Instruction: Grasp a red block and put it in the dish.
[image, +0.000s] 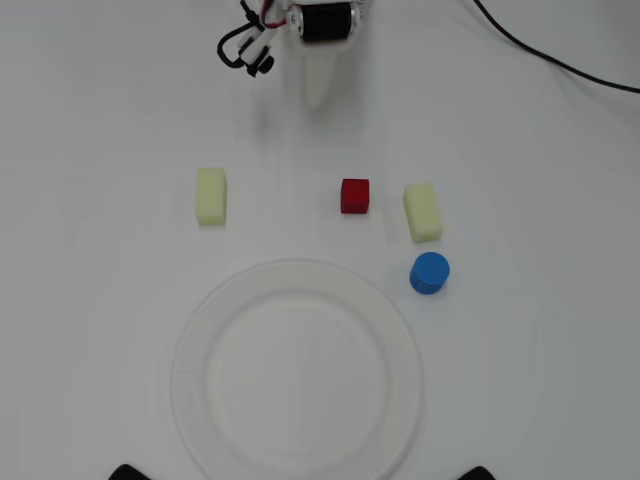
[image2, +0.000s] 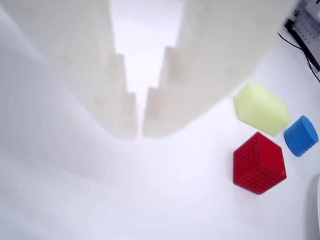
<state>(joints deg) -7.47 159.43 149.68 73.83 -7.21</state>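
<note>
Since my gripper (image2: 140, 134) is pinched nearly closed with nothing in it, I think I must spread it wide first. I see the red block (image: 354, 195) on the table, above the dish (image: 190, 375).

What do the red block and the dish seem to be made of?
Red block: probably 3D-printed or moulded plastic, matte, given the fine dotted grid texture on its faces in the wrist view. Dish: looks like a thin white disposable plate, paper or plastic, dull finish; unclear which.
</note>
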